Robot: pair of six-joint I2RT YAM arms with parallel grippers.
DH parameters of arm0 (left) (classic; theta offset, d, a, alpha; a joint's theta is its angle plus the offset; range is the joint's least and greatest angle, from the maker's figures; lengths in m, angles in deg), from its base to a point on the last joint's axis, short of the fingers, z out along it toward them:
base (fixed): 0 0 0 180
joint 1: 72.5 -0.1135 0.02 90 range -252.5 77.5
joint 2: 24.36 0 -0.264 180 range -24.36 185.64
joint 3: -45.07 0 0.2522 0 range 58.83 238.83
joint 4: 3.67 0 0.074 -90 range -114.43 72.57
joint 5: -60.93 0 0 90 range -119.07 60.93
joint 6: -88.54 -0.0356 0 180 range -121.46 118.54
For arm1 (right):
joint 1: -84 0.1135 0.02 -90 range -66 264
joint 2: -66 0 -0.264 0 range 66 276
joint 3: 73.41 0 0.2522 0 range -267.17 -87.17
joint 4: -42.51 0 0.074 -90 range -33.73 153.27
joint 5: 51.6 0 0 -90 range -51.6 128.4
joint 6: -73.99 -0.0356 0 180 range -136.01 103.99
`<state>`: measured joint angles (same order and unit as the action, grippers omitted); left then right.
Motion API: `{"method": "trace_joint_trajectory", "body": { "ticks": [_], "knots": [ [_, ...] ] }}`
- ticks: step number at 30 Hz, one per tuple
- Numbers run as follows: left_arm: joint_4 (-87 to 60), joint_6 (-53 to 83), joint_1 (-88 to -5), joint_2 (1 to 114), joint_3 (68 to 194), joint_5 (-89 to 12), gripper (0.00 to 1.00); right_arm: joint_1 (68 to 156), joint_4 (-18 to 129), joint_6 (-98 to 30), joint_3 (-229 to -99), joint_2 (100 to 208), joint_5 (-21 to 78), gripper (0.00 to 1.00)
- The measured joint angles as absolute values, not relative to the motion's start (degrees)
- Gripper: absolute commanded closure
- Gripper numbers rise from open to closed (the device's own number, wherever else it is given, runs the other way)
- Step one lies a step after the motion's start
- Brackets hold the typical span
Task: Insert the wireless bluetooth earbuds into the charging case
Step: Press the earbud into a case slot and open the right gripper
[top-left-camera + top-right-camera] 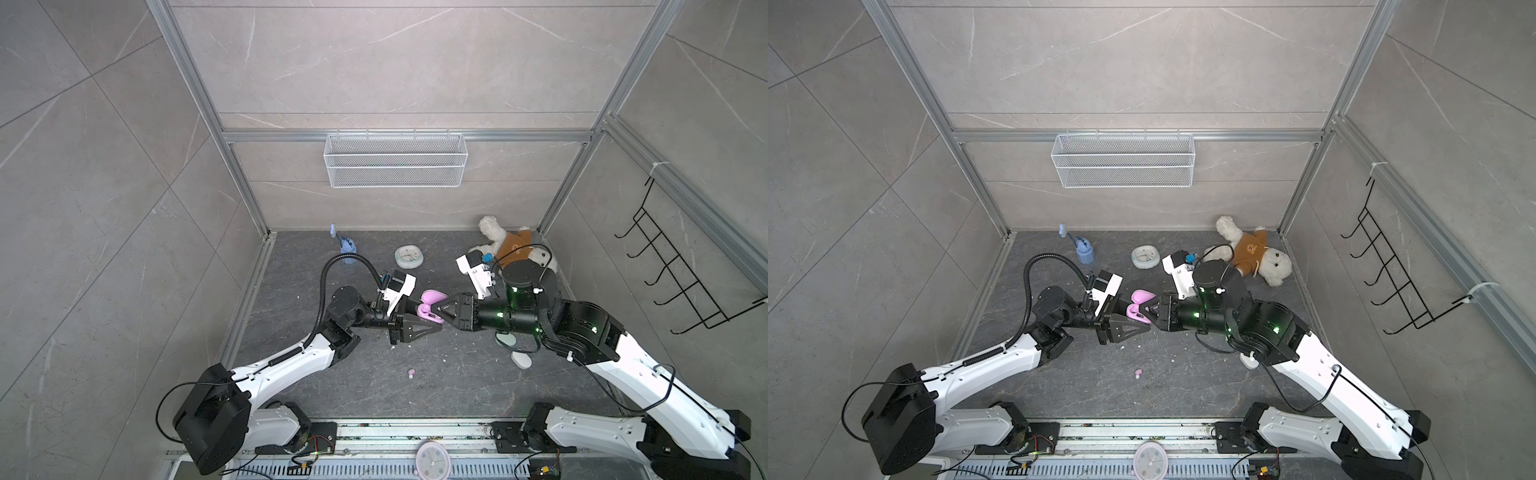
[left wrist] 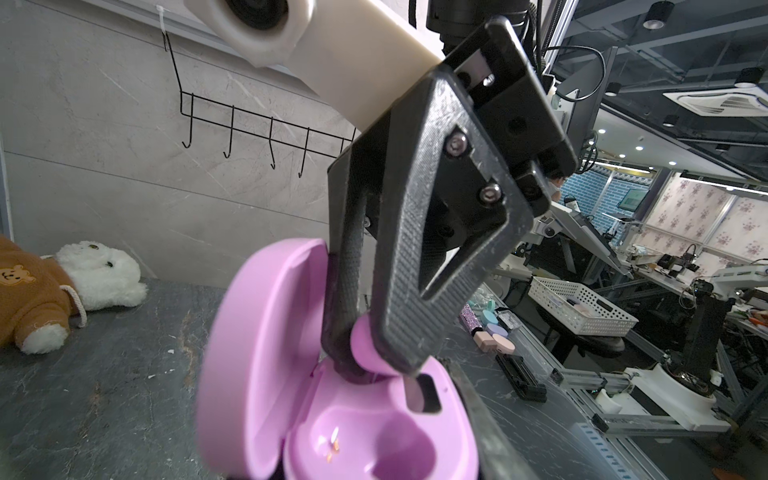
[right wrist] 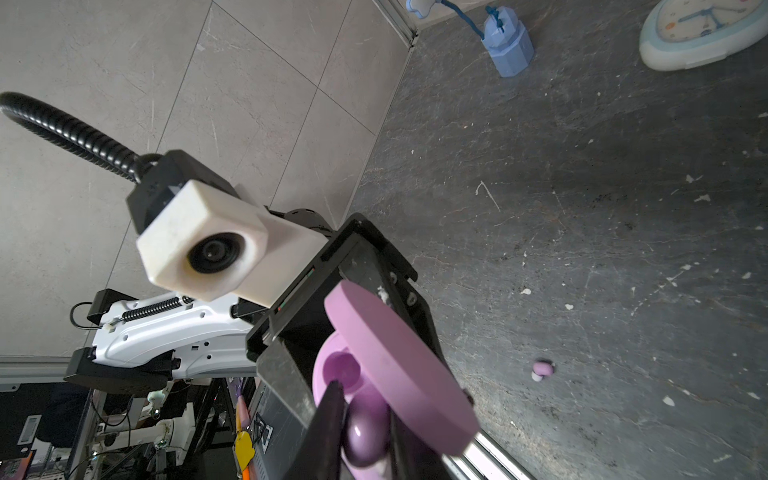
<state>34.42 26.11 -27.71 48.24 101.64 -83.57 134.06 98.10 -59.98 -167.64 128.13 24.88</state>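
My left gripper (image 1: 422,318) (image 1: 1128,321) is shut on the pink charging case (image 1: 432,302) (image 1: 1139,302) (image 2: 374,440), which it holds above the floor with the lid (image 2: 257,353) (image 3: 395,374) swung open. From the opposite side my right gripper (image 1: 437,311) (image 1: 1148,312) (image 2: 376,368) (image 3: 363,401) reaches into the case. It is shut on a pink earbud (image 2: 365,340) (image 3: 365,432), which sits at one socket of the case. The other socket shows bare in the left wrist view. A second pink earbud (image 1: 411,372) (image 1: 1138,373) (image 3: 542,370) lies loose on the dark floor, nearer the front.
A white case (image 1: 521,359) and a mint one (image 1: 507,338) lie under the right arm. At the back are a teddy bear (image 1: 515,245), a small clock (image 1: 409,256) and a blue bottle (image 1: 347,249). A wire basket (image 1: 395,160) and a hook rack (image 1: 685,270) hang on the walls.
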Motion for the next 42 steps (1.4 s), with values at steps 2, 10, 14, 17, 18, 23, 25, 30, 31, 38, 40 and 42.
{"method": "trace_joint_trajectory", "body": {
  "ticks": [2, 10, 14, 17, 18, 23, 25, 30, 31, 38, 40, 42],
  "knots": [
    [34.29, 26.20, -27.80, 48.13, 101.49, -83.48, 0.90, 134.06, 98.07, -59.96, -167.64, 128.32, 24.64, 0.72],
    [33.74, 26.24, -27.80, 47.71, 101.22, -83.31, 0.90, 134.06, 98.10, -60.04, -168.23, 128.57, 24.05, 0.57],
    [33.44, 26.26, -27.82, 47.38, 101.22, -83.18, 0.90, 134.06, 98.58, -59.91, -169.19, 128.70, 24.07, 0.52],
    [33.35, 26.26, -27.82, 47.12, 101.22, -83.07, 0.90, 134.09, 98.90, -59.91, -169.74, 128.78, 24.05, 0.49],
    [33.35, 26.24, -27.82, 47.10, 101.22, -83.03, 0.90, 134.09, 98.93, -59.91, -169.78, 128.78, 24.05, 0.48],
    [33.15, 26.24, -27.82, 47.01, 101.05, -82.96, 0.90, 134.06, 99.41, -59.89, -169.96, 128.81, 24.13, 0.48],
    [33.00, 26.24, -27.82, 46.88, 100.98, -82.89, 0.90, 134.06, 99.45, -59.91, -169.96, 128.81, 24.16, 0.47],
    [32.70, 26.24, -27.82, 46.75, 100.96, -82.59, 0.90, 134.06, 99.54, -59.89, -170.07, 128.81, 24.20, 0.45],
    [32.70, 26.24, -27.82, 46.75, 100.96, -82.57, 0.90, 134.06, 99.56, -59.89, -170.13, 128.81, 24.20, 0.44],
    [32.28, 26.22, -27.82, 46.44, 100.96, -82.06, 0.90, 134.06, 99.80, -59.72, -170.53, 128.81, 24.20, 0.39],
    [32.24, 26.22, -27.82, 46.44, 100.96, -81.95, 0.90, 134.06, 99.84, -59.72, -170.57, 128.81, 24.20, 0.36],
    [32.06, 26.22, -27.82, 46.44, 100.96, -81.85, 0.90, 134.06, 99.98, -59.69, -170.68, 128.85, 24.18, 0.34]
  ]
}}
